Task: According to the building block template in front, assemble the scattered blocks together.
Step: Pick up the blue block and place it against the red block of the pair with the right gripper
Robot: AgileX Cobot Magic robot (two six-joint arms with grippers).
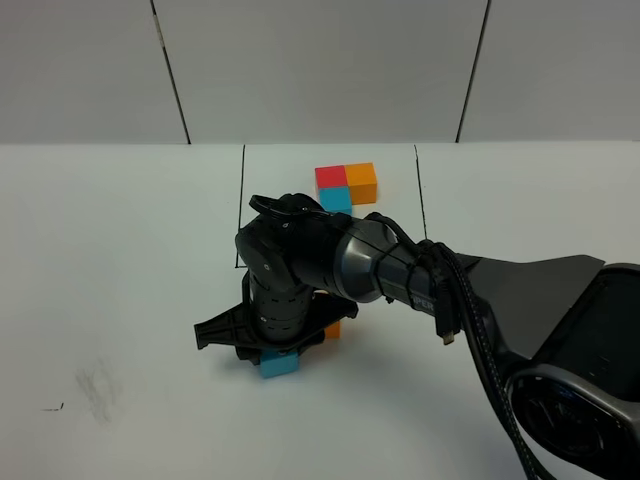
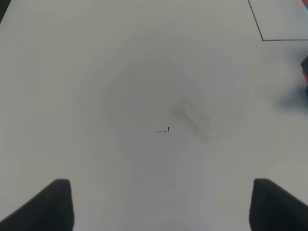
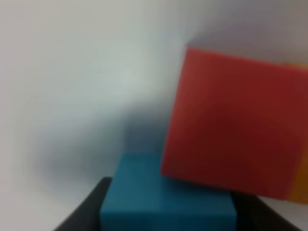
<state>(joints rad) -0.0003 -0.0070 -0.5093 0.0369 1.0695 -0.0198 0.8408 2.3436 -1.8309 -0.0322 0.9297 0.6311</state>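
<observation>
Hanging over the table (image 2: 144, 72) at the near left, the left gripper (image 2: 161, 207) is wide and empty. The right gripper (image 3: 168, 211) is clamped on the blue cube (image 1: 280, 363). It should press it flush and square against the red cube (image 3: 231, 139) without nudging the orange cube (image 1: 333, 330). The far template (image 1: 345, 185) shows blue on red's near side.

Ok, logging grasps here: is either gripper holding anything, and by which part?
The right gripper holds the loose blue cube, with its fingers on two opposite side faces. The left gripper is open and holds nothing.
</observation>
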